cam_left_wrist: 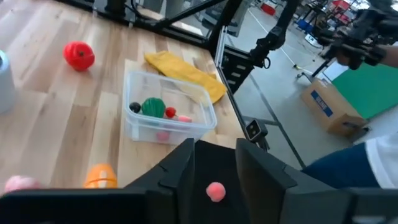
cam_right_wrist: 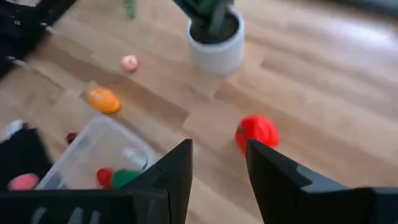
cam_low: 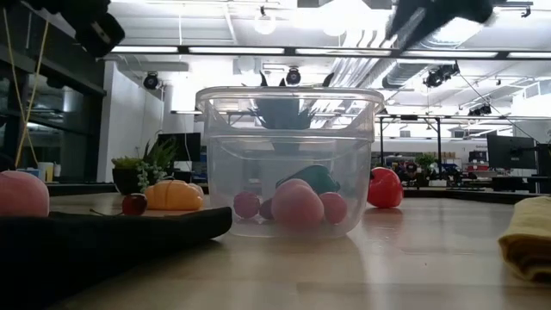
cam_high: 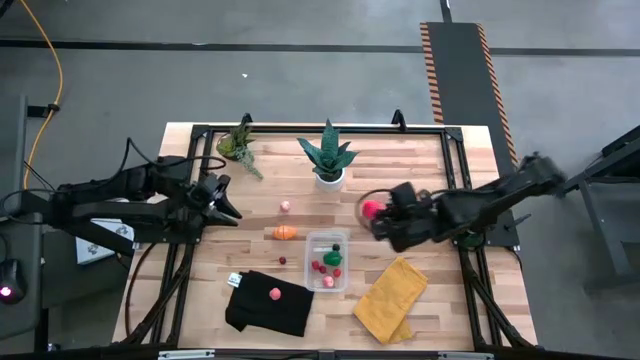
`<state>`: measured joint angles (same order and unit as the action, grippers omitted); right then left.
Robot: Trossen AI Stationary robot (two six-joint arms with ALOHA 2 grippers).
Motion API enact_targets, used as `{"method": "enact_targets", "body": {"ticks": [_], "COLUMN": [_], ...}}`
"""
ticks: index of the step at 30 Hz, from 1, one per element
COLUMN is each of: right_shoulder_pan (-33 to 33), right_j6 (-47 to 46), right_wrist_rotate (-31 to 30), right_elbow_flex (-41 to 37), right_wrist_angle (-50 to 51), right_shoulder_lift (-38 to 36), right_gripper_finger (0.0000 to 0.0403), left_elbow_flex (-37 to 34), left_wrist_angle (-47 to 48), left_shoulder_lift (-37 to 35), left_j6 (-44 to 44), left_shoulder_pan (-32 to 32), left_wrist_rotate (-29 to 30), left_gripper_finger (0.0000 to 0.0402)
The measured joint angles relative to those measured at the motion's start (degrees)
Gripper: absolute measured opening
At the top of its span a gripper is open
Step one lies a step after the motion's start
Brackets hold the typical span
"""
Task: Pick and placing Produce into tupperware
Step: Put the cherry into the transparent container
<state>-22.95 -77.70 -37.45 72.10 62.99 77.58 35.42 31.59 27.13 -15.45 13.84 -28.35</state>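
Two sets of fingers, parted and empty, above wooden table [cam_high: 440, 165]; grey floor [cam_high: 300, 80] around.

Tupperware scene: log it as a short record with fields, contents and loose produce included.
container: clear tupperware near the table's middle
inside: green piece and small red and pink pieces
loose produce: red piece, orange piece, pink piece, small dark red piece
on black cloth: pink piece
left claw: open, empty
right claw: open, by the red piece
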Motion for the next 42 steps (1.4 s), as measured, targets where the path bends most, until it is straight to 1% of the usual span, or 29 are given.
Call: {"method": "enact_targets", "body": {"ticks": [4,7,11,14,18,21,23,26,28,35,39,42], "right_shoulder_pan": [-0.71,-0.69,-0.69,-0.69,-0.67,-0.67,-0.67,-0.67,-0.67,-0.67,-0.71,-0.71], "right_j6": [-1.85,-0.82,0.52,0.79,3.67,5.84,7.08,8.37,9.26,10.73,10.72,10.72], "right_wrist_rotate": [1.35,2.36,4.69,6.14,6.19,5.93,5.95,6.01,6.05,6.16,6.21,6.27], "right_elbow_flex": [-13.91,-21.88,-29.4,-32.82,-33.95,-33.95,-33.95,-33.95,-33.95,-33.95,-33.95,-33.95], "right_wrist_angle": [-8.83,-14.94,-19.26,-20.08,-20.98,-21.01,-20.86,-20.82,-20.73,-20.43,-20.43,-20.46], "right_shoulder_lift": [-10.08,-16.46,-22.97,-26.55,-29.34,-30.46,-30.92,-31.28,-31.25,-31.19,-31.19,-31.19], "right_gripper_finger": [0.0141,0.0141,0.0141,0.0141,0.0141,0.0141,0.0141,0.0141,0.0141,0.0141,0.0141,0.0141], "left_elbow_flex": [0.04,0.51,3.14,5.85,9.11,11.54,13.16,14.64,14.71,14.71,14.71,14.71], "left_wrist_angle": [-0.91,-2.81,-4.73,-4.61,-4.34,-0.99,2.44,5.41,5.73,6.0,5.84,5.88], "left_shoulder_lift": [2.41,4.0,7.62,11.56,18.23,23.98,27.72,32.57,35.11,42.55,45.36,46.78], "left_j6": [-3.63,-7.78,-10.69,-12.17,-13.8,-15.42,-17.61,-19.58,-19.6,-19.49,-19.37,-18.87], "left_shoulder_pan": [-0.14,-2.13,-8.26,-15.02,-25.35,-32.44,-35.85,-38.52,-38.71,-38.59,-38.57,-38.59], "left_wrist_rotate": [-1.3,-0.39,4.2,10.63,21.04,28.72,33.49,38.66,40.13,40.58,40.75,42.9], "left_gripper_finger": [0.0121,0.0122,0.0122,0.0122,0.0122,0.0122,0.0122,0.0122,0.0122,0.0122,0.0122,0.0122]}}
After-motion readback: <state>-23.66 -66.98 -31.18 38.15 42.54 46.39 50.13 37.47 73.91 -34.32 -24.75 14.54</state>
